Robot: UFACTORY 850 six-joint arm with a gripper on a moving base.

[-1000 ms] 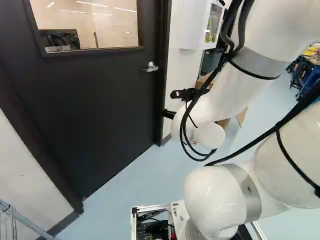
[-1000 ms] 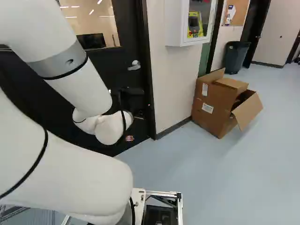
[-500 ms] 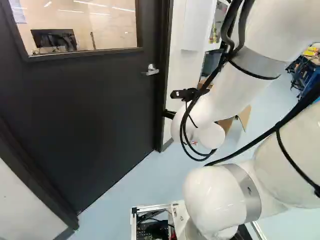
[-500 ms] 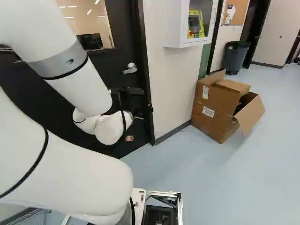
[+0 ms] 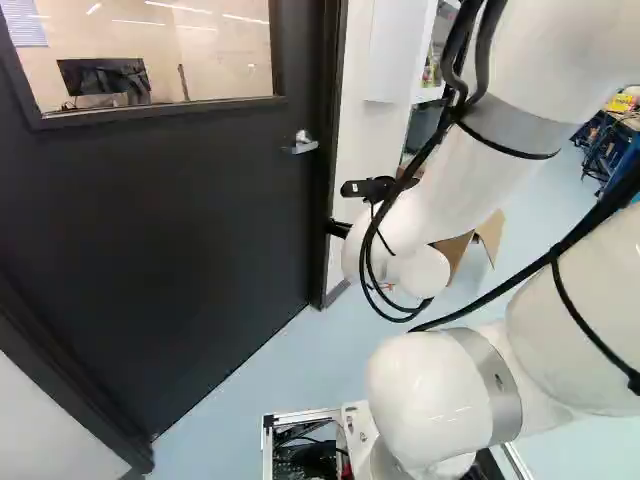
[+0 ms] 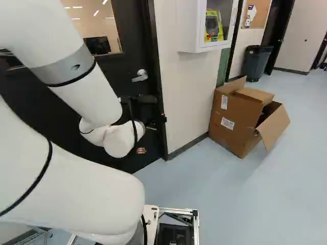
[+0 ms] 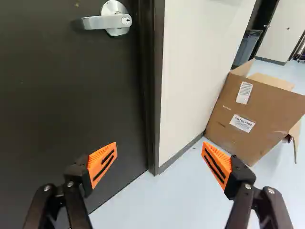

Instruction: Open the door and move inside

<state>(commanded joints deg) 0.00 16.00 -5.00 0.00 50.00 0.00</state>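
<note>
The black door (image 5: 190,230) stood closed in its dark frame (image 6: 158,87), at about eleven o'clock from the base, with twelve being straight ahead. Its silver lever handle (image 5: 300,143) sat near the frame edge, the lever level and pointing away from the frame. From the claw (image 5: 339,229) the handle was at eleven o'clock, higher up and well apart from the fingertips. The claw itself was wide: its two orange pads (image 7: 102,164) faced each other across a broad gap. Through the door's window (image 5: 215,55) a dark monitor (image 5: 105,78) showed (it was on the far side of the glass, so only a glimpse). The pale wall (image 6: 186,97) began just beside the frame, around twelve o'clock from the base, and a white cabinet (image 6: 196,23) with a yellow device (image 6: 212,33) inside hung on it. An open cardboard box (image 6: 232,117) rested on the blue-grey floor (image 6: 255,189) at one o'clock, near that wall. Beyond the box, also towards one o'clock, stood a dark bin (image 6: 256,62).
</note>
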